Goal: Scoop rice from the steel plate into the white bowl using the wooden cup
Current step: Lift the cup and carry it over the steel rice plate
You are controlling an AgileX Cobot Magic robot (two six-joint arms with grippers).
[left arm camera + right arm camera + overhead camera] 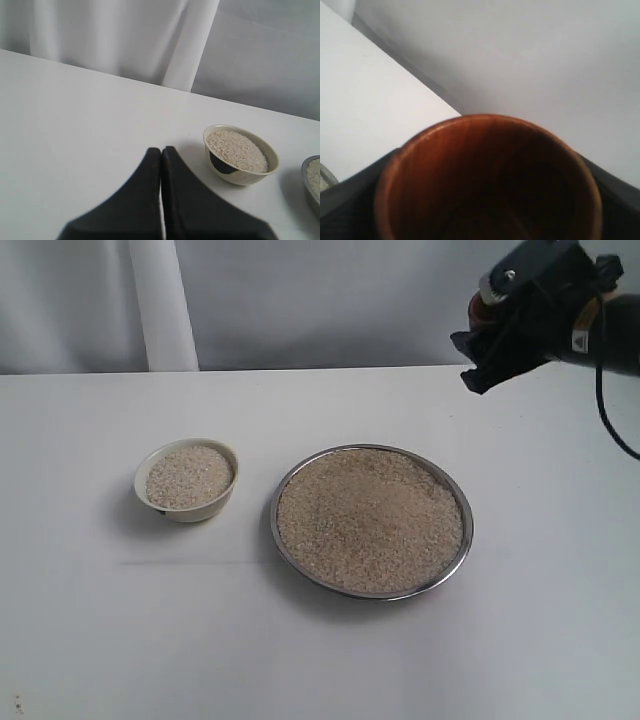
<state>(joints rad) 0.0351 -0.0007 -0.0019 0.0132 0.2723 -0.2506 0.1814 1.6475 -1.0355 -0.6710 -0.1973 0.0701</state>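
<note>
1. A plain white table [320,660] in front of a pale curtain [160,300]. That's the whole stage in the exterior view.
2. The steel plate [468,532] sits right of centre, heaped almost rim to rim with rice [370,520].
3. Well apart to its left is the white bowl [200,512], already filled close to its rim.
4. Up at the far right, high above the table, the right gripper [490,350] is clamped around the wooden cup [479,308]. Only a reddish sliver of it shows there.
5. The left arm isn't in this view at all.
6. Over to the left wrist view: the left gripper [161,150] has its two dark fingers pressed together, holding nothing.
7. It sits above bare table, with the bowl beyond it and the plate's edge just creeping in.
8. Now the right wrist view, looking into the cup. The inside is dark, and I see no grains in the part that shows.
9. Black fingers [350,200] flank its outer wall on both sides.
10. I'd call that cup light and stiff, but smooth and rounded, so it could twist in the grip. A hold across the middle of the wall looks the safest.
11. The rice is loose and will pour off any tilt. With the bowl this full, grains could easily spill over.
</note>
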